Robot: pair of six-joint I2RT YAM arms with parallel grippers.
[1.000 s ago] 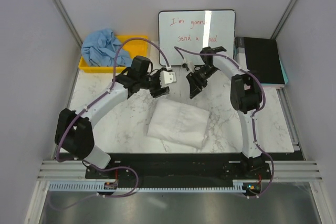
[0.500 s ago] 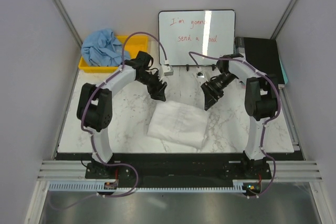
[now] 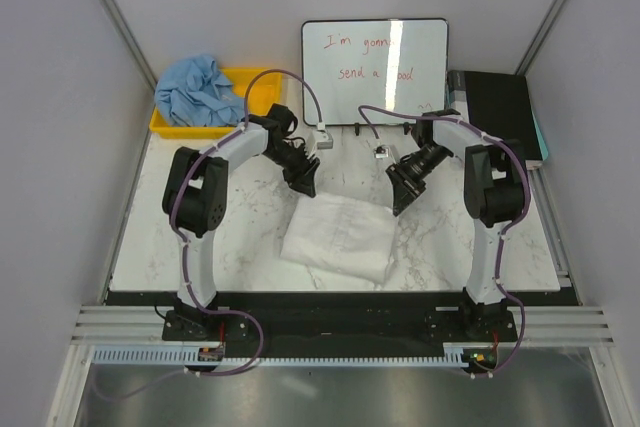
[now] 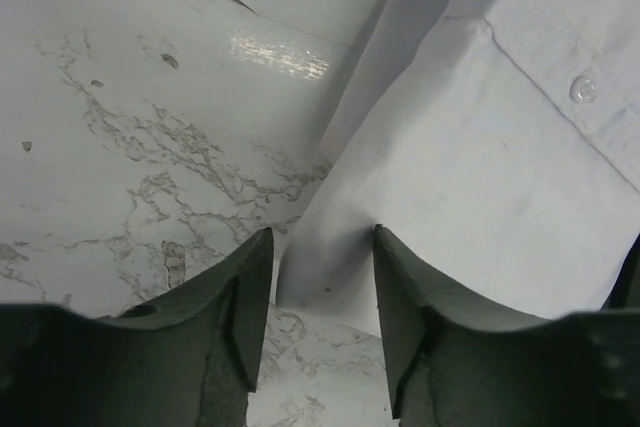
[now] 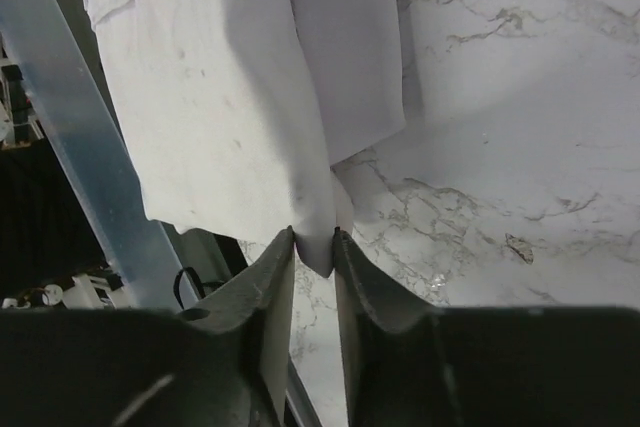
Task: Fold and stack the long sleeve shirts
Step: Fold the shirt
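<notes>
Now we want both far corners of the white shirt (image 3: 338, 237), folded on the counter (image 3: 200, 237): right claw (image 5: 313, 237) pinches one, left claw (image 4: 322, 237) gapes astride the other; we should close it before lifting evenly.

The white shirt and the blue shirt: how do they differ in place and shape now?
The white shirt lies folded flat on the marble table; the blue shirt is a crumpled heap on the yellow bin. The white shirt has the left gripper and right gripper at its far corners; the blue shirt is untouched. Both are soft cloth.
</notes>
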